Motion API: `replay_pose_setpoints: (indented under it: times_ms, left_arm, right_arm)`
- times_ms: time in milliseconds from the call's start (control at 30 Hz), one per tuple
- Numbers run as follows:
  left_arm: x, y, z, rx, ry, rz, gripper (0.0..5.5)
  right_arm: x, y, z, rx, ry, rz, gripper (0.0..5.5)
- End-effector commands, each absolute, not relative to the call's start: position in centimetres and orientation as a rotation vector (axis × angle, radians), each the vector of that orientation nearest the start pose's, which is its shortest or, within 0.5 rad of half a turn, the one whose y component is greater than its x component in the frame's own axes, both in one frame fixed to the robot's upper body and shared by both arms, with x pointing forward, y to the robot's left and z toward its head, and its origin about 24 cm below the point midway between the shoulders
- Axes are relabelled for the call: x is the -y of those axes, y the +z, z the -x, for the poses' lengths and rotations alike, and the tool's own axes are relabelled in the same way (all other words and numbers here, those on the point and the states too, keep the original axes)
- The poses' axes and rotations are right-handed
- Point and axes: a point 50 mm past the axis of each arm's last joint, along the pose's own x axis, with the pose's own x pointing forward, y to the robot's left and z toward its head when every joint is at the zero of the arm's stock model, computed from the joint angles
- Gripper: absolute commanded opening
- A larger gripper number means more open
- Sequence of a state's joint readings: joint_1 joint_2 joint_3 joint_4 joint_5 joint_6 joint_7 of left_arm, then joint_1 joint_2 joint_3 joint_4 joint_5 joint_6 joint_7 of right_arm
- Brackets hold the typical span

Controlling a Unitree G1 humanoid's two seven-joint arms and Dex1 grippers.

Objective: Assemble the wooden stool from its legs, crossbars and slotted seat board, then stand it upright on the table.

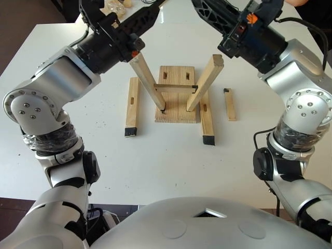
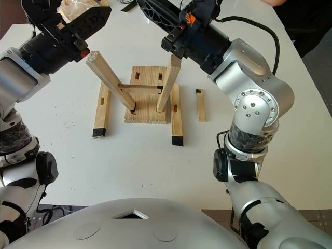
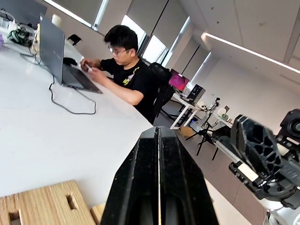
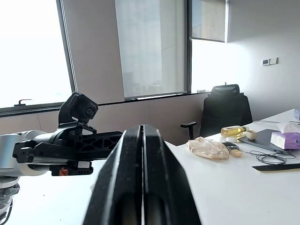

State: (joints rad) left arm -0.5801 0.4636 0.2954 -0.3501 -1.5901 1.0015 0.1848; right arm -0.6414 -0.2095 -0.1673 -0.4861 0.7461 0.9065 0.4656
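Note:
The slotted seat board (image 1: 177, 109) lies flat mid-table. Two legs stand in it, leaning outward: the left leg (image 1: 148, 84) and the right leg (image 1: 206, 83), joined by a thin crossbar (image 1: 175, 88). My left gripper (image 1: 154, 12) is shut and empty, its body just above the left leg's top. My right gripper (image 2: 141, 4) is also shut and empty, its body over the right leg's top. Both point away over the far table. A loose leg (image 1: 132, 107) lies left of the board, another loose leg (image 1: 207, 120) lies right of it, and a short crossbar (image 1: 230, 104) lies farther right.
The white table (image 1: 171, 166) has open surface in front of the board. A crumpled bag (image 2: 77, 8) lies at the far edge. In the right wrist view a tissue box (image 4: 285, 139), a bottle (image 4: 232, 131) and cables lie on the table.

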Motion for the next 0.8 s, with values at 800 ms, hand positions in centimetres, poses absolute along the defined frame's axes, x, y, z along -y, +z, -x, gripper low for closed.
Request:
replay_pose_setpoints:
  times_ms: [800]
  left_arm:
    - [-18.7,26.1,-26.3,0.135,-0.726,0.770,0.00]
  right_arm:
    - [15.9,22.5,-30.9,0.167,0.778,-0.206,0.02]
